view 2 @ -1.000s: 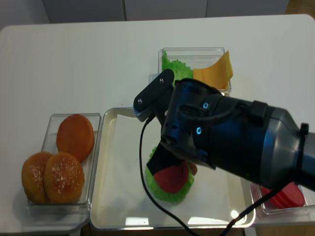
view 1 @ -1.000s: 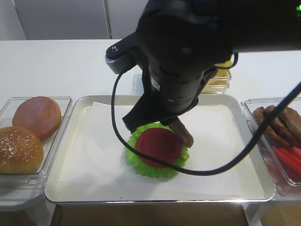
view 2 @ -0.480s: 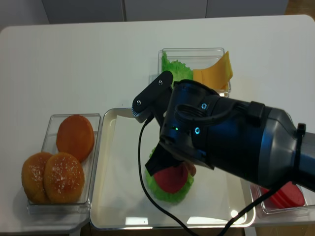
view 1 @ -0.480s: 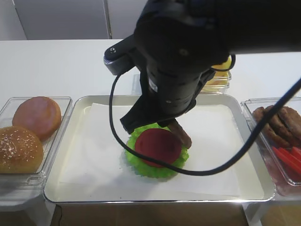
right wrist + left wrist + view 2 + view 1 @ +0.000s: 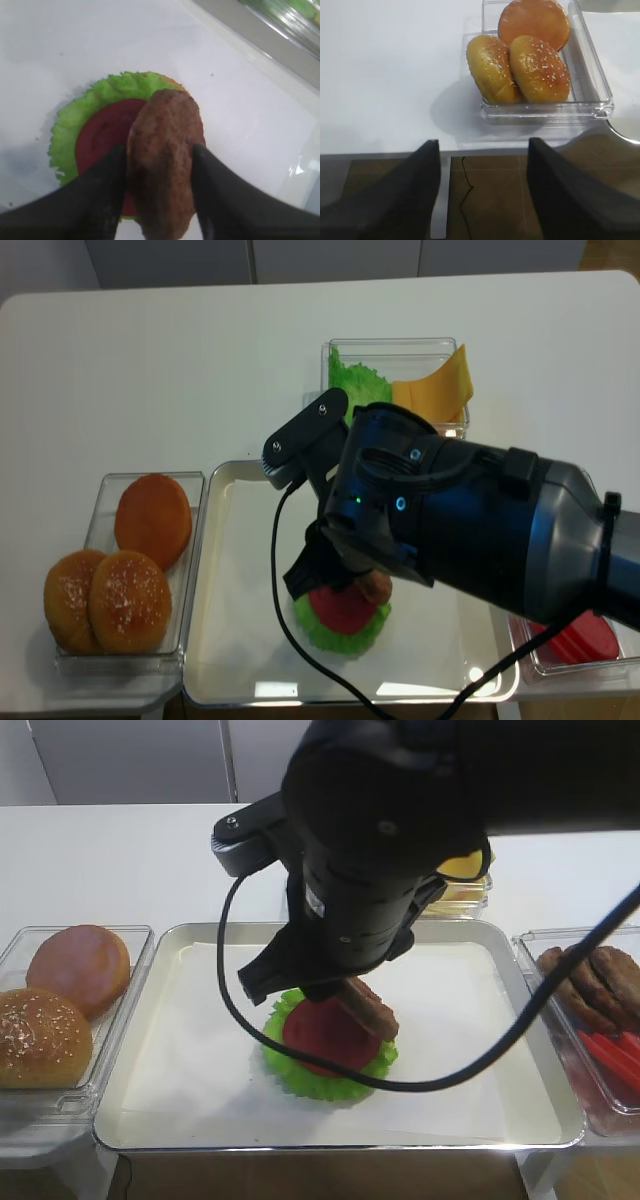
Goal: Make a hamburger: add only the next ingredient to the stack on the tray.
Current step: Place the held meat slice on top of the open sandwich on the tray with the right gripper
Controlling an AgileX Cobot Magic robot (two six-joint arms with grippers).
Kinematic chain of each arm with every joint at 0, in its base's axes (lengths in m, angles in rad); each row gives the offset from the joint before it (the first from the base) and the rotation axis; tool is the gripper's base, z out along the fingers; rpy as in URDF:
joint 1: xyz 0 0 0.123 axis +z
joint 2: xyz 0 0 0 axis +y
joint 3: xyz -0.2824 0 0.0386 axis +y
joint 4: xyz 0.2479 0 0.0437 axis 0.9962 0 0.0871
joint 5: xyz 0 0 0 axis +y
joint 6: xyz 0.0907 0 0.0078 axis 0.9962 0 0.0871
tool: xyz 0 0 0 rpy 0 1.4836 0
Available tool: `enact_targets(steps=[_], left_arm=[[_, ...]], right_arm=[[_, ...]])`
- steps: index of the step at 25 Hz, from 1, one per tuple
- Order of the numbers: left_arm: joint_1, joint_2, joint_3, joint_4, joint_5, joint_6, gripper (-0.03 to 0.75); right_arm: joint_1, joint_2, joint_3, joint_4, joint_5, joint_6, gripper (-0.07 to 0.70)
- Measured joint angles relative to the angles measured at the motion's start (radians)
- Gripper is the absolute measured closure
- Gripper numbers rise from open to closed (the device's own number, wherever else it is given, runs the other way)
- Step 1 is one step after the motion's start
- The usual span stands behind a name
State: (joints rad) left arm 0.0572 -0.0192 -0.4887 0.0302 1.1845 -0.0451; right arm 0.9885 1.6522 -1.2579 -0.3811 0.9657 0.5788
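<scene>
Since the earlier frames the right arm had shifted left and lower, so the patty, which hung off the stack's right edge, now sat over the tomato.

Right gripper (image 5: 159, 187): both dark fingers (image 5: 102, 192) flanked the meat patty (image 5: 162, 167) in the wrist view. It looked on edge, tilted; whether the jaws had begun to let go I could not tell. The patty's lower end was over, perhaps touching, the tomato slice (image 5: 102, 135).

Handling, by judgement: the patty seemed a stiff toy disc, light, with a grainy face that should resist slipping. The rim, at opposite edges, looked the right place to hold it. Let go while tilted, it might tip or slide off the smooth tomato.

Stack (image 5: 325, 1040): tomato on a ruffled lettuce leaf (image 5: 82, 112), a sliver of tan bun showing beyond the leaf, on the paper-lined metal tray (image 5: 300, 1140).

Left gripper (image 5: 482, 190): fingers well apart, nothing between them, hanging past the table edge near the bin of sesame buns (image 5: 517, 67).

Outward: lettuce and cheese bin (image 5: 400, 380); spare patties and tomato slices (image 5: 600, 985) at right.

No brand, label or legible writing seen.
</scene>
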Motion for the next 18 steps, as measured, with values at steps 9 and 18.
enact_targets(steps=[9,18], left_arm=[[0.0,0.0,0.0,0.0,0.0,0.0,0.304],[0.0,0.0,0.0,0.0,0.0,0.0,0.304]], right_arm=[[0.0,0.0,-0.004,0.051,-0.022,0.026,-0.026],[-0.076,-0.02,-0.004,0.148,0.016,-0.059,-0.029]])
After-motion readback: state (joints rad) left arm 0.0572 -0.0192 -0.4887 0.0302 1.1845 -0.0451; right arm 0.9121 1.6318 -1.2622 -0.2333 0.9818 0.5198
